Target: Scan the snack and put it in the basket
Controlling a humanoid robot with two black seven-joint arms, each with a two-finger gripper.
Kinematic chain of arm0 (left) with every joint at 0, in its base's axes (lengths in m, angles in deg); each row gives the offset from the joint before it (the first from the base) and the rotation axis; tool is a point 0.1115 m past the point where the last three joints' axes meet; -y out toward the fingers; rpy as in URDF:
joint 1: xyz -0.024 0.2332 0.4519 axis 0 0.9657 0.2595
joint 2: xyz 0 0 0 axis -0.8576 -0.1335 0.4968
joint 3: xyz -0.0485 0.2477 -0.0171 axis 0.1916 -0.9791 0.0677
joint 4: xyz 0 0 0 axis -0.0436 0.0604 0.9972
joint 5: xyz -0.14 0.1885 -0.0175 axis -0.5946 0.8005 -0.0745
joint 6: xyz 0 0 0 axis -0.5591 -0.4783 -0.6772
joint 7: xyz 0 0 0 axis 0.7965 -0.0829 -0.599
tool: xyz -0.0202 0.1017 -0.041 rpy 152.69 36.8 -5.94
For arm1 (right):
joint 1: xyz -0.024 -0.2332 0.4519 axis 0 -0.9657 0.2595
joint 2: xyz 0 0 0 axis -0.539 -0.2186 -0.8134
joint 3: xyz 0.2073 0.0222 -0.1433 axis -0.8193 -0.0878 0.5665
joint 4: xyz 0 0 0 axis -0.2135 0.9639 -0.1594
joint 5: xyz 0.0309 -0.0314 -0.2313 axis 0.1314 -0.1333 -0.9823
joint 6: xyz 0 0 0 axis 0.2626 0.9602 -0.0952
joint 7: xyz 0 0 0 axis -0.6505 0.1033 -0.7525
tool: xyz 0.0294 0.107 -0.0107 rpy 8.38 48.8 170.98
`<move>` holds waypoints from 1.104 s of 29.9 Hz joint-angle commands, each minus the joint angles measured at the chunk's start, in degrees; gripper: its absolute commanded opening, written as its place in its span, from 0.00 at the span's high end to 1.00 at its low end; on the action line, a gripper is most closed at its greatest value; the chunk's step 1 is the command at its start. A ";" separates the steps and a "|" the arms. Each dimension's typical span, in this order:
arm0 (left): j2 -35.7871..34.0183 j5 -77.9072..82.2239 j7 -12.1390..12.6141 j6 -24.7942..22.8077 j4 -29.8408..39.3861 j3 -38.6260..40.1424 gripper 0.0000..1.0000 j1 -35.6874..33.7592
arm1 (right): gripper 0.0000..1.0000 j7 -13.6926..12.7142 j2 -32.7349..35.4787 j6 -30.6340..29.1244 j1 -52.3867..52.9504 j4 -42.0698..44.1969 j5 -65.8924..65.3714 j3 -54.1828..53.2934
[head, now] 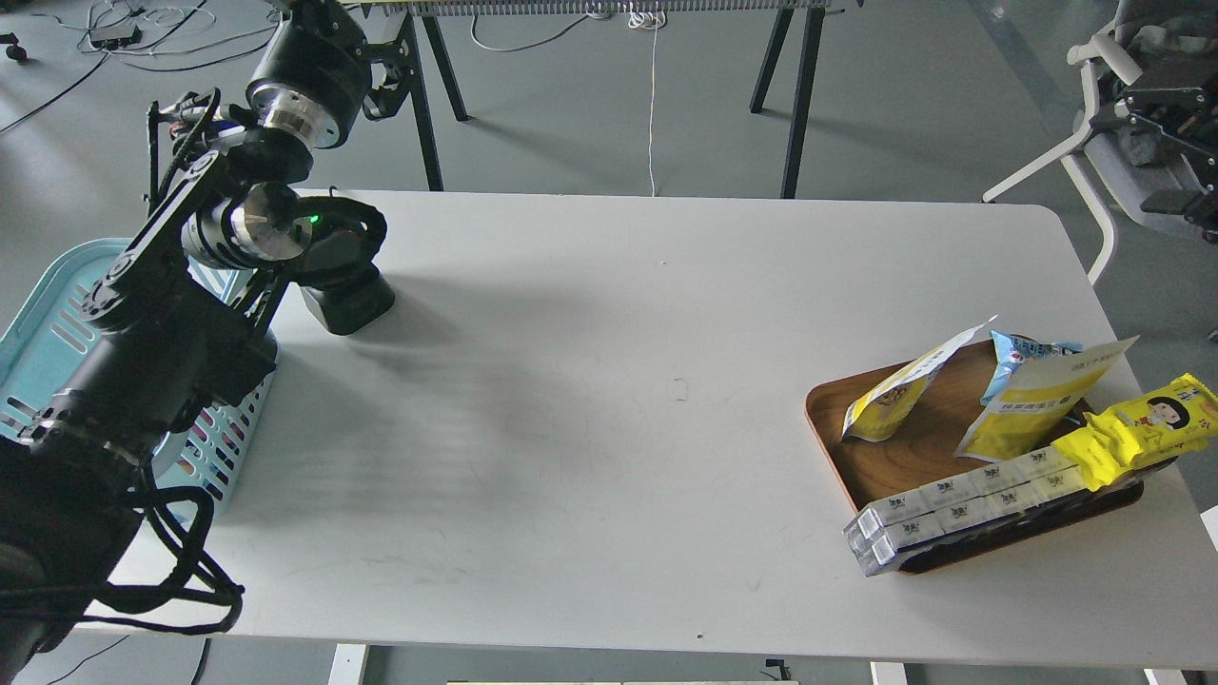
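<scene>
The snack (899,385), a pouch with a white top and a yellow bottom with a round picture, leans at the left end of the brown wooden tray (913,452) on the table's right side. The light blue basket (52,314) stands at the table's left edge, partly hidden by my left arm. My left gripper (333,262) is beyond the far left corner of the table, clear of a black scanner (347,300) with a green light. Its fingers cannot be told apart. Dark parts of my right arm, with my right gripper (1175,143), show at the upper right edge, far from the snack.
The tray also holds a yellow pouch with a pale top, a light-blue packet behind it, a bright yellow packet with a cartoon face (1142,428) and a row of white boxes (952,509) that overhangs its front. A chair (1094,124) stands beyond the table's right corner.
</scene>
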 commanded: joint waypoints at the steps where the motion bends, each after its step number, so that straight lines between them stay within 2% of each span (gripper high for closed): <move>1: 0.00 -0.01 0.01 0.00 0.00 0.02 0.00 -0.02 | 0.03 0.00 -5.35 -2.16 9.47 7.50 0.50 9.65; 4: 0.00 -0.01 0.01 0.00 0.00 0.02 0.00 0.07 | 0.03 0.00 -8.61 -3.40 18.44 10.68 2.69 19.50; 8: 0.00 -0.01 0.01 0.00 0.00 0.02 0.00 0.07 | 0.03 0.00 -10.28 -4.89 29.17 10.07 8.58 32.17; 12: 0.00 -0.01 0.01 0.00 0.00 0.02 0.00 0.07 | 0.03 0.00 -11.69 -4.81 40.68 6.65 12.53 44.55; 17: -0.08 0.08 -0.08 0.00 0.00 0.02 0.00 0.60 | 0.03 0.00 -15.19 -3.58 56.23 0.50 26.40 60.90; 21: -0.09 0.08 -0.08 0.00 0.00 0.02 0.00 0.95 | 0.03 0.00 -20.47 1.16 65.83 -8.02 39.32 70.76; 24: -0.26 0.08 -0.08 0.00 0.00 0.11 0.00 0.95 | 0.03 0.00 -23.11 8.79 68.91 -17.93 46.19 72.79; 27: -0.26 0.08 -0.08 0.00 -0.08 0.11 0.00 0.95 | 0.03 0.00 -23.03 17.49 68.83 -25.60 47.26 72.71; 30: -0.26 0.08 -0.08 0.08 0.00 0.02 0.00 0.95 | 0.03 0.00 -23.12 22.34 67.78 -27.11 48.48 72.62; 33: -0.26 0.08 -0.08 0.08 0.00 0.11 0.00 1.21 | 0.03 0.00 -22.94 23.06 66.02 -27.11 49.63 72.62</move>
